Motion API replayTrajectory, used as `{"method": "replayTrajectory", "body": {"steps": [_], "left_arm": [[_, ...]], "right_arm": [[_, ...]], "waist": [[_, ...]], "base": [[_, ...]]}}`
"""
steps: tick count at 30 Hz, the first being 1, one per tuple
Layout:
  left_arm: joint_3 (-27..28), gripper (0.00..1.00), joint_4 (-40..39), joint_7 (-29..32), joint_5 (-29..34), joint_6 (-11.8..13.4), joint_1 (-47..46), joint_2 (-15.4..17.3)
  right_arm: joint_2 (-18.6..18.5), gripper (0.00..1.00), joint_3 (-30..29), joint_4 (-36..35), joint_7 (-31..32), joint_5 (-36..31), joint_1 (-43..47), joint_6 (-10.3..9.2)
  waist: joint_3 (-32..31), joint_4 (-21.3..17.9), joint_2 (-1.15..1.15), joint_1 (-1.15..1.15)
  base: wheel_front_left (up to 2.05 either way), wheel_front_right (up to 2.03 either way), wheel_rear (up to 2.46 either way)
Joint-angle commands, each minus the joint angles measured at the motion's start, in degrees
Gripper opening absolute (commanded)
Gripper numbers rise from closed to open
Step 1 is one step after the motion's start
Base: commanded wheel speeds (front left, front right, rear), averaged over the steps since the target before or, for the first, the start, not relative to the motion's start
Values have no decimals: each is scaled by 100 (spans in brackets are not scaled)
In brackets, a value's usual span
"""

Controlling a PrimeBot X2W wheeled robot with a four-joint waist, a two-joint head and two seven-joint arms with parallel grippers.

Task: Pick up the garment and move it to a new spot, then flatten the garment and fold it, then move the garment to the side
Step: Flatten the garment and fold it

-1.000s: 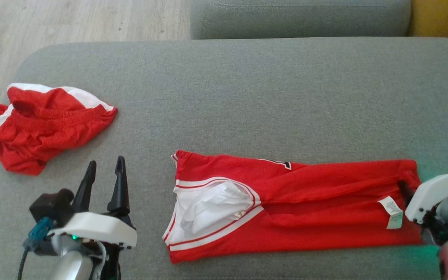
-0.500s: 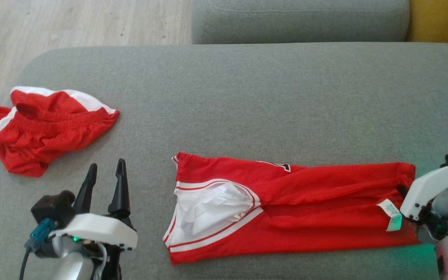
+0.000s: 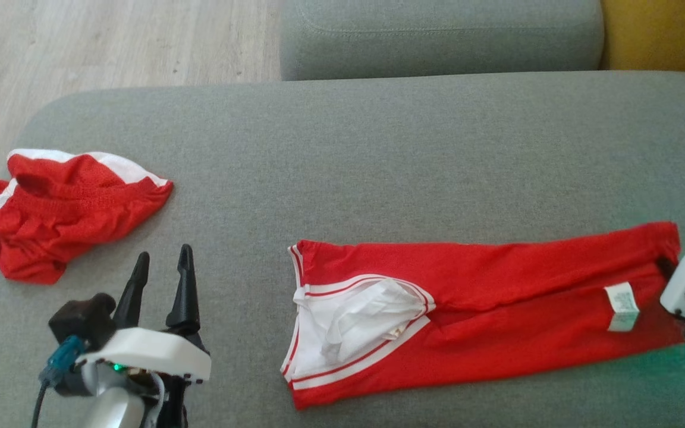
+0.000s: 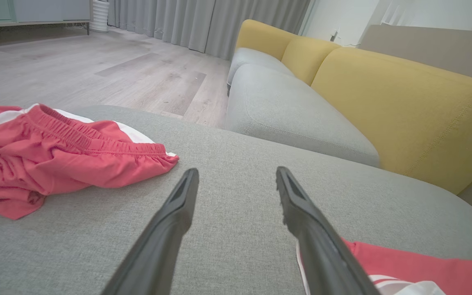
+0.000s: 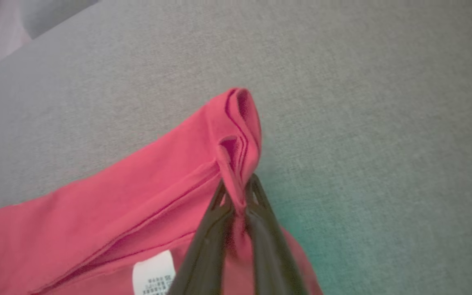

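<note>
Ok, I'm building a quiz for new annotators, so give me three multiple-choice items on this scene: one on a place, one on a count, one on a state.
1. Where do the crumpled shorts lie from the folded jersey?
A. on the robot's left
B. on its right
C. on top of it

2. How many red garments lie on the grey cushion?
A. one
B. two
C. four

3. How do the jaws of the right gripper stand?
A. wide open, clear of cloth
B. shut on the jersey's edge
C. shut on the shorts

Key:
1 A: the shorts sit far left in the head view.
2 B: the shorts and the jersey are the two.
3 B: the right wrist view shows a red fold pinched between them.
</note>
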Motion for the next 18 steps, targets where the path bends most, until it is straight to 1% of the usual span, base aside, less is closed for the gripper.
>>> {"method": "replayTrajectory", "body": {"steps": [1, 6, 12, 15, 18], "left_arm": [[250, 100, -157, -70, 56, -22, -189, 46], [269, 100, -77, -70, 34, -71, -164, 45], [240, 100, 14, -69, 27, -84, -153, 9], [235, 100, 41, -68, 23, -87, -165, 11], [212, 100, 78, -59, 19, -108, -175, 17]], "right_arm": [[-107, 0, 106, -339, 47, 78, -111, -4], [254, 0, 204, -1190, 624, 641, 109, -4], [941, 0, 309, -2338, 1510, 1568, 485, -4], [1237, 0, 329, -2646, 1878, 2034, 615, -4], [1387, 0, 395, -2699, 2054, 2333, 667, -4]], "waist": [[-27, -7, 0, 0], [-136, 2, 0, 0], [-245, 163, 0, 0], [-267, 318, 0, 0], [-281, 529, 0, 0]], "base": [[0, 0, 0], [0, 0, 0], [0, 0, 0], [0, 0, 0], [0, 0, 0]]}}
